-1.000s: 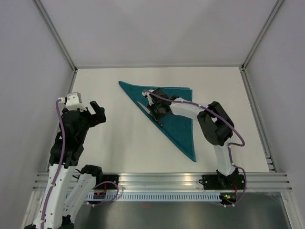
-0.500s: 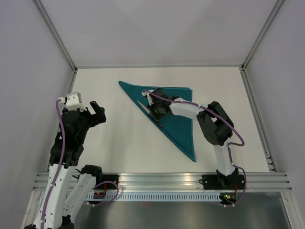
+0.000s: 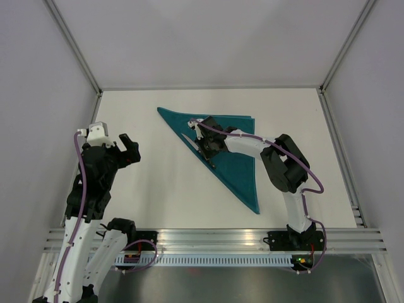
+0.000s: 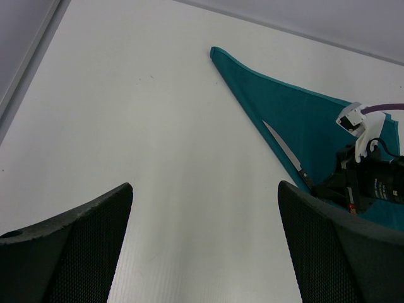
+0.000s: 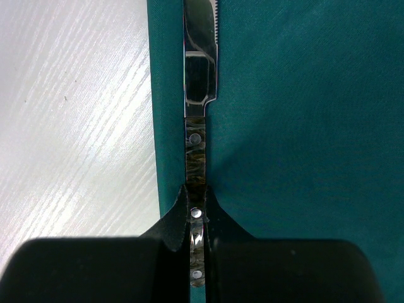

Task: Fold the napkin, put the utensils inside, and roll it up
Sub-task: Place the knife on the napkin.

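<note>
A: Step?
B: Placing. Right fingers point(image 5: 173, 228) clamp the handle of slim silver knife point(image 5: 196, 145), lying along long edge of folded teal cloth napkin point(image 3: 243, 170). Left fingers point(image 4: 72, 243) wide open.
A: Next?
B: Probably release, retreat, roll.

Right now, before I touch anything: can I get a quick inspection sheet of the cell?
Surface: white table, faint specks only.
Job's things: teal napkin folded into a triangle, lying flat; table knife lies on it, just inside and parallel to the long edge.
Clutter: nothing seen.
Grippers: right gripper shut on the handle, low over the napkin; left gripper open, holding nothing, over bare table well to the left of the napkin.
Cables: purple cables run along both arms; none seen snagged.
Surroundings: pale walls, aluminium frame posts, metal rail at the near edge.
</note>
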Available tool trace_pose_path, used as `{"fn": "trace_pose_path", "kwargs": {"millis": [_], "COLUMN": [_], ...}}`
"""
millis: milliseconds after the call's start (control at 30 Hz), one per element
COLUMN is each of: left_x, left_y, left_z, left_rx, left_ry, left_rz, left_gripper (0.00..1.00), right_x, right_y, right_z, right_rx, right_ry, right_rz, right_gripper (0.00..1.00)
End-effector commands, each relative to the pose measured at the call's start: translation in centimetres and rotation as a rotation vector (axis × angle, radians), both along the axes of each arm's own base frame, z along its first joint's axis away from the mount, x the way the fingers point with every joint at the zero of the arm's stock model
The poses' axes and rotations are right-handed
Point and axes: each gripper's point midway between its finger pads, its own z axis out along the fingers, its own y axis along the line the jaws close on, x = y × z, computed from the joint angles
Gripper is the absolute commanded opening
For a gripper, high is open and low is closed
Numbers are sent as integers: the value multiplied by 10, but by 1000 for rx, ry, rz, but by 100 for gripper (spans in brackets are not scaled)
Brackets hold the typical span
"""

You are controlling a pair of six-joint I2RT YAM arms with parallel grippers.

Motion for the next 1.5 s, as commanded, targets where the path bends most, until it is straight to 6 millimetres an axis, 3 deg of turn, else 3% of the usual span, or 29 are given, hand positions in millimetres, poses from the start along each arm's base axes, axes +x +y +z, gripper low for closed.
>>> {"fn": "trace_pose_path", "kwargs": {"millis": [0, 367, 500, 633, 733, 900, 967, 1033, 1067, 1100, 1133, 1200, 1233, 1267, 1300, 1333, 1367, 1400, 1467], "left_x": [2, 2, 3, 5, 6, 8, 11, 13, 16, 17, 18, 20, 22, 23, 20, 25, 25, 18, 19], "left_y": [3, 2, 1, -5, -12, -32, -49, -62, -67, -72, -77, -94, -98, -104, -127, -129, -140, -168, -181], "left_z": [-2, -1, 1, 7, 21, 43, 52, 50, 58, 48, 46, 39, 36, 32, 24, 20, 14, 7, -4], "left_rx": [44, 42, 32, 10, -33, -109, -147, -179, -185, -191, -191, -184, -158, -142, -129, -78, -51, -28, 83], "left_ry": [3, 1, -4, -8, -35, -95, -130, -143, -193, -182, -189, -208, -218, -219, -211, -219, -214, -202, -206], "left_rz": [-4, -10, -12, -34, -58, -147, -229, -296, -319, -339, -362, -422, -427, -439, -503, -480, -500, -573, -571], "left_gripper": [100, 100, 100, 100, 100, 100, 100, 100, 100, 100, 100, 100, 100, 100, 100, 100, 100, 100, 99], "right_x": [-1, -4, -4, -5, -4, -3, 2, 17, 24, 30, 43, 53, 61, 62, 61, 62, 60, 55, 52], "right_y": [-4, -7, -6, -7, -4, 0, -7, -28, -37, -49, -75, -107, -136, -150, -164, -185, -192, -201, -220], "right_z": [2, 2, 7, 17, 32, 75, 90, 116, 123, 135, 142, 158, 156, 158, 167, 160, 160, 161, 157], "right_rx": [-23, -30, -23, -16, 10, 70, 89, 135, 149, 172, 201, 229, 232, 230, 235, 230, 240, 235, 237], "right_ry": [-5, 3, -3, -13, -34, -79, -88, -109, -107, -114, -99, -115, -111, -119, -142, -136, -131, -125, -104], "right_rz": [-23, -25, -19, -11, -6, 5, -13, -61, -86, -113, -163, -221, -276, -297, -319, -361, -368, -377, -408], "right_gripper": [0, 3, 20, 44, 54, 57, 58, 59, 59, 59, 59, 59, 59, 59, 59, 59, 59, 59, 59]}}
